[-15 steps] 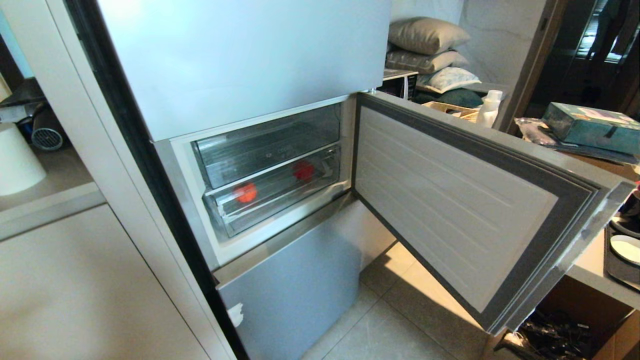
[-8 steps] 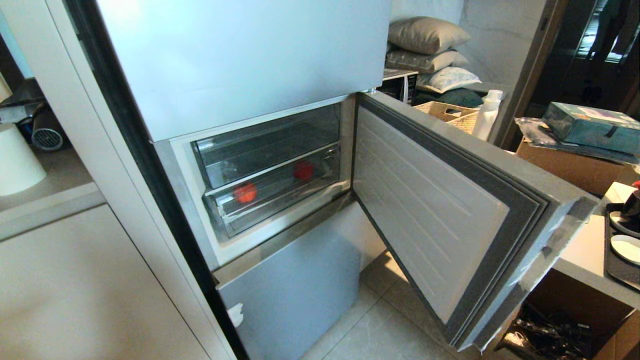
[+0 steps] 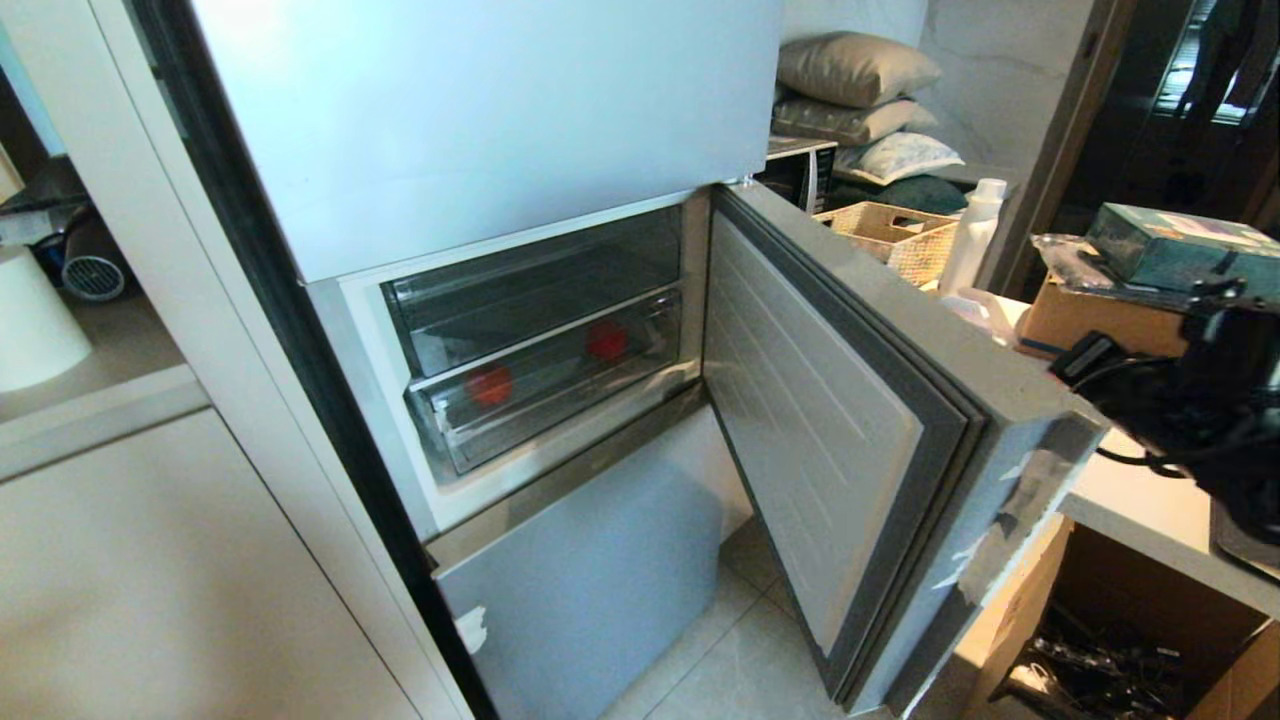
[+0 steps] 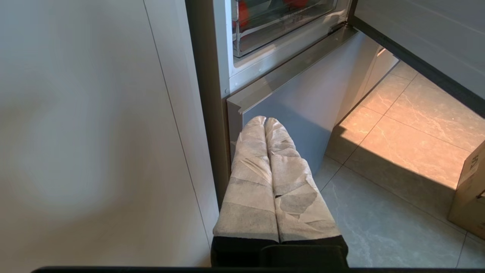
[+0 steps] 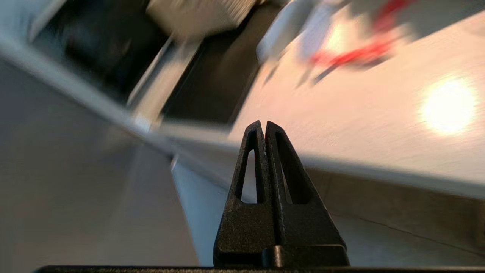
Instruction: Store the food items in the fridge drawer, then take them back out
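Two round red food items (image 3: 490, 385) (image 3: 606, 340) lie inside the clear fridge drawer (image 3: 560, 405), the lower of two bins in the open middle compartment. The drawer is pushed in. The compartment door (image 3: 830, 430) stands partly open, hinged beside the drawer. My right arm (image 3: 1200, 400) shows as a dark mass beyond the door's outer edge; its gripper (image 5: 265, 123) is shut and empty, over a pale counter. My left gripper (image 4: 265, 119), its fingers wrapped in white, is shut and empty, low by the fridge's bottom door, below the drawer (image 4: 280, 22).
A pale counter (image 3: 1150, 510) with a cardboard box (image 3: 1080, 315) and a teal box (image 3: 1180, 250) stands right of the door. Behind the door are a wicker basket (image 3: 890, 235), a white bottle (image 3: 975, 235) and pillows (image 3: 850, 70). Tiled floor (image 3: 740, 660) lies below.
The compartment door has swung steadily toward the fridge. My right arm has come into the head view at the right edge, behind the door.
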Robot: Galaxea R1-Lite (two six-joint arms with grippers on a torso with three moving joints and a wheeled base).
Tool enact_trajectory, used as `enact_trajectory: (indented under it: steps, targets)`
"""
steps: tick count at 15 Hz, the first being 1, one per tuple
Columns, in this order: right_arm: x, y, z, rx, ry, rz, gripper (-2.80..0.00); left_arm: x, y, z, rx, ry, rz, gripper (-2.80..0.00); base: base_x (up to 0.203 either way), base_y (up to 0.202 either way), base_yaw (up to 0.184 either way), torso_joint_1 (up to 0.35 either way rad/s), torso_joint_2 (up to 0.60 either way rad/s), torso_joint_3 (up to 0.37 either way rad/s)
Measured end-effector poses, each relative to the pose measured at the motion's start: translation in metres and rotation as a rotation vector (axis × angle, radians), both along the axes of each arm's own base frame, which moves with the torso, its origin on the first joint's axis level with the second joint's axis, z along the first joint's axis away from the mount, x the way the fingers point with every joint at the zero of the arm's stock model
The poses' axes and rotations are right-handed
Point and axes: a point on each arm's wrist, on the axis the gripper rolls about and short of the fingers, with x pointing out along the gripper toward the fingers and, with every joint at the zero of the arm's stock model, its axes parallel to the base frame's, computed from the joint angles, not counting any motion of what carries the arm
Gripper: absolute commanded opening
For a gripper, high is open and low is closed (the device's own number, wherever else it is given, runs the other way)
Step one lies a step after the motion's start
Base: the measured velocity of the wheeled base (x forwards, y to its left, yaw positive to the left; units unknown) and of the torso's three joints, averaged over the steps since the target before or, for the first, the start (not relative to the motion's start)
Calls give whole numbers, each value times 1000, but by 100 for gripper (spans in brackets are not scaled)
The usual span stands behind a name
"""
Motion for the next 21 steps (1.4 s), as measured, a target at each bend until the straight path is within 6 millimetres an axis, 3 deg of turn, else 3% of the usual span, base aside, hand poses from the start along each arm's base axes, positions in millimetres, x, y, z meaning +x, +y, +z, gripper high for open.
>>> enact_trajectory:
  steps: [4, 10, 14, 16, 19, 21]
  targets:
    - [15, 77, -21, -18, 30, 197, -280, 0, 0, 0, 0, 0, 0, -280, 0, 0, 0, 0, 0, 0]
    - [15, 189, -6, -23, -59, 410, -280, 0, 0, 0, 0, 0, -2, -280, 0, 0, 0, 0, 0, 0]
    - [15, 253, 6, -21, -102, 555, -280, 0, 0, 0, 0, 0, -1, -280, 0, 0, 0, 0, 0, 0]
    - [13, 275, 6, -2, -119, 665, -280, 0, 0, 0, 0, 0, 0, -280, 0, 0, 0, 0, 0, 0]
    - [15, 289, 7, 103, -138, 871, -280, 0, 0, 0, 0, 0, 0, -280, 0, 0, 0, 0, 0, 0]
    - [21, 296, 17, 183, -173, 902, -280, 0, 0, 0, 0, 0, 0, -280, 0, 0, 0, 0, 0, 0]
